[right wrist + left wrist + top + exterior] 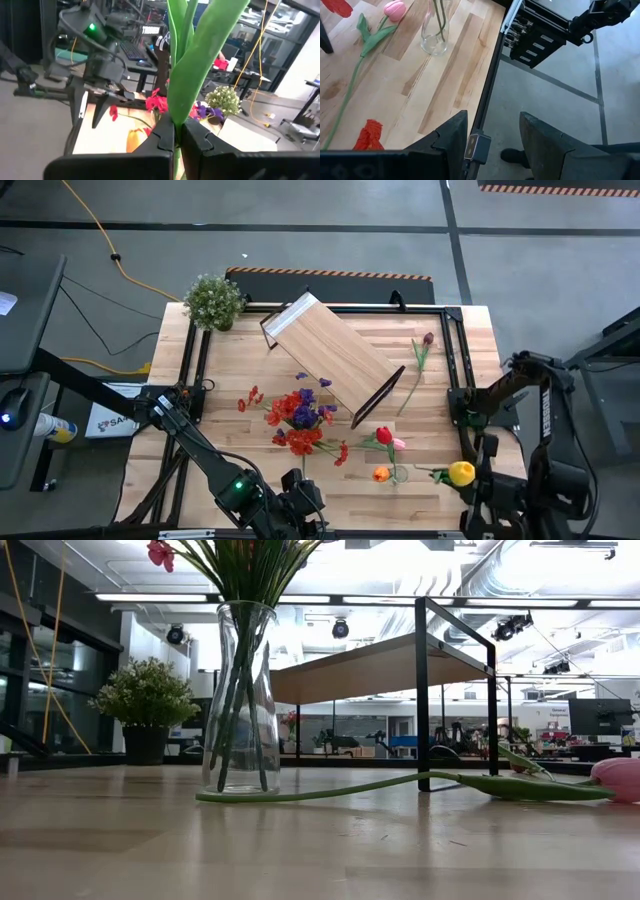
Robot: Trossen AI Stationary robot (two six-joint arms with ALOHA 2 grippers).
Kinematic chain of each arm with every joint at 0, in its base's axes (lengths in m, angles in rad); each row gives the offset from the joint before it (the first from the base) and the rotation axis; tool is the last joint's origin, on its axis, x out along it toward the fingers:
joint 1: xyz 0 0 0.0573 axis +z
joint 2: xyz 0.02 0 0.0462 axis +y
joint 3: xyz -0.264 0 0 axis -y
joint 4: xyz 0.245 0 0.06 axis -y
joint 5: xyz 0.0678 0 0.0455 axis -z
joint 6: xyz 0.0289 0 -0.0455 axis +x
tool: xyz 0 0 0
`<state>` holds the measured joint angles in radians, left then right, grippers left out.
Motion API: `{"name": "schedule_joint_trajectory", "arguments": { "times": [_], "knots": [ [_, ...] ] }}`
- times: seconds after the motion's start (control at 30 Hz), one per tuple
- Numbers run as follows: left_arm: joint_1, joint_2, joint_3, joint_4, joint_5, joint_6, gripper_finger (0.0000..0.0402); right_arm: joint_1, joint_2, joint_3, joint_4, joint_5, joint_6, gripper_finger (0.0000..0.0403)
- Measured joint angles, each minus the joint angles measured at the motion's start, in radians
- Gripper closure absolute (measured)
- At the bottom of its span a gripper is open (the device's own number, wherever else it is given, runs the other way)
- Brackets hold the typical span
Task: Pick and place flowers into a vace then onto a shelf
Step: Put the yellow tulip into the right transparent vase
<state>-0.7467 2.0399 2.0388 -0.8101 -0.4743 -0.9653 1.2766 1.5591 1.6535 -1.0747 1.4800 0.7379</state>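
1. Step in hand, by my read: pick-and-place of a flower into the vase. Right gripper (177, 137) is clamped tight on a green stem w/ long leaves (200, 55), at the near right corner of the desk (440, 350). The yellow tulip (461, 473) sits right there in the high view; prob. the same flower, can't confirm.
2. Vase (240, 700) is clear glass, upright on the desk, already carrying several flowers; red and purple blooms (300, 415) cluster above it.
3. Loose ones on the desk: red tulip (383, 436), pink tulip (399, 444), maroon tulip (428, 339) far side.
4. Shelf (332, 352) lies askew mid-desk, nothing on it.
5. Left gripper (492, 145) is half-open, empty, hanging over the near desk edge; waiting.
6. Next move calls for: carry stem over to the vase mouth, tip it stem-down, thread btwn stems already inside, release. Vase to shelf comes later.
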Motion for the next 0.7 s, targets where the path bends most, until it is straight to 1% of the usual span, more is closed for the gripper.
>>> {"name": "schedule_joint_trajectory", "arguments": {
  "times": [0.17,0.23,0.3,0.4,0.53,0.7],
  "knots": [
    [0.0,0.0,0.0,0.0,0.0,0.0,0.019,-0.012,0.008,-0.013,-0.059,-0.052,0.061,0.0402],
    [0.0,0.0,0.0,0.0,0.0,0.0,0.019,-0.02,-0.003,-0.056,-0.051,-0.052,0.07,0.0402],
    [0.0,0.0,0.0,0.0,0.0,-0.001,0.019,-0.031,-0.024,-0.126,0.013,-0.046,0.071,0.0402],
    [0.0,0.0,0.0,0.0,0.0,-0.008,0.019,-0.047,-0.081,-0.271,0.201,-0.008,0.038,0.0402],
    [0.0,0.0,0.0,0.001,0.0,-0.012,0.019,-0.045,-0.177,-0.468,0.517,0.068,-0.063,0.0402],
    [0.0,0.0,0.0,0.002,0.0,-0.012,0.019,-0.013,-0.287,-0.655,0.803,0.089,-0.147,0.0402]
  ]
}}
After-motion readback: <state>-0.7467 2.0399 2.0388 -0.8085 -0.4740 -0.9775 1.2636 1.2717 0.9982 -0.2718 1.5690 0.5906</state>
